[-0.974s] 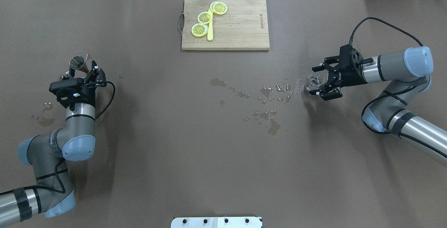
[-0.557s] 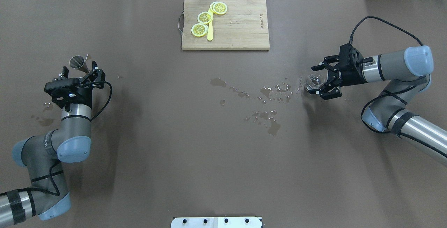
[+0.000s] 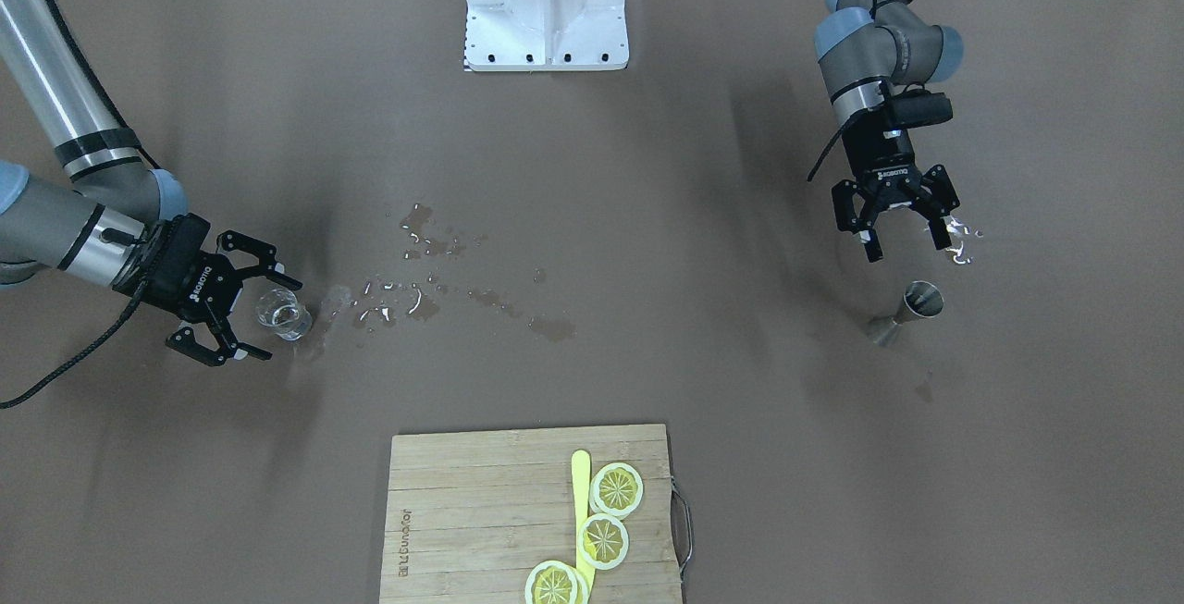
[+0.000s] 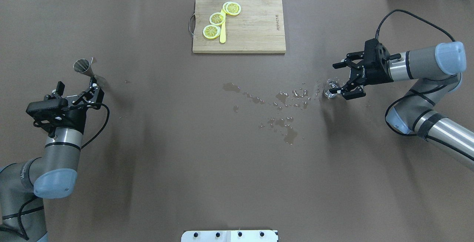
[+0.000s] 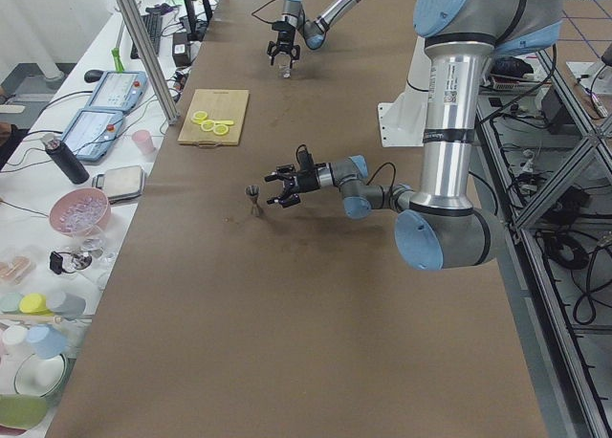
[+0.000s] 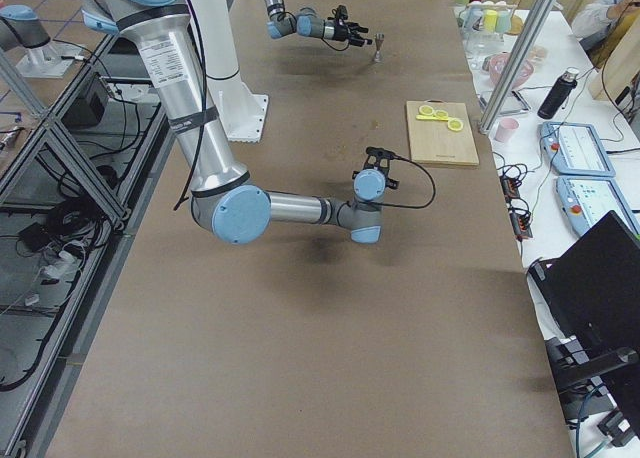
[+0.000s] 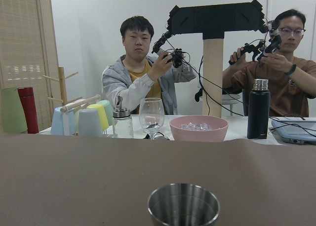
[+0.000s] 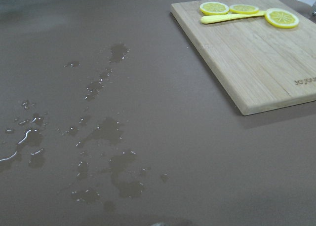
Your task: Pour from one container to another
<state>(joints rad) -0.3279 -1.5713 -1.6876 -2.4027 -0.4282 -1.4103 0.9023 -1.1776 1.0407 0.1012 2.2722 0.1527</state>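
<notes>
Two bits of writing: white letters on the right gripper point(image 3: 283, 321) body look like ROBOTIQ, same on the left gripper point(image 3: 909, 249). The cutting board point(image 4: 255, 30) has a burnt-in mark near its 3 o'clock end, too small to read.

Vs 1 s ago, overhead: L arm has pulled back toward 6 o'clock. The steel jigger point(image 4: 83, 68) was tucked beside its fingers then. Now it stands free on the table point(image 4: 185, 168), at 12 o'clock of the L gripper, w/ a clear gap. L fingers are spread, nothing between them. R gripper has risen a little. The glass point(image 4: 330, 89) sat deep between its fingers before; now it's out at the tips, at approx 9 o'clock of the gripper. R fingers are wide apart and don't seem to touch it. Glass, jigger, board and spill point(image 4: 290, 135) haven't moved.

View diffs: front view puts the glass between the R fingertips, while overhead shows it just past the lower tip. L wrist cam shows the jigger's open rim at 6 o'clock of frame. Past the table edge it shows two people point(image 7: 140, 83) holding small devices, plus a wine glass point(image 7: 151, 115), pink bowl point(image 7: 199, 129) and black flask point(image 7: 259, 110). R wrist cam shows only spill, board, lemon slices point(image 4: 217, 18) and a yellow stick point(image 4: 222, 34).
</notes>
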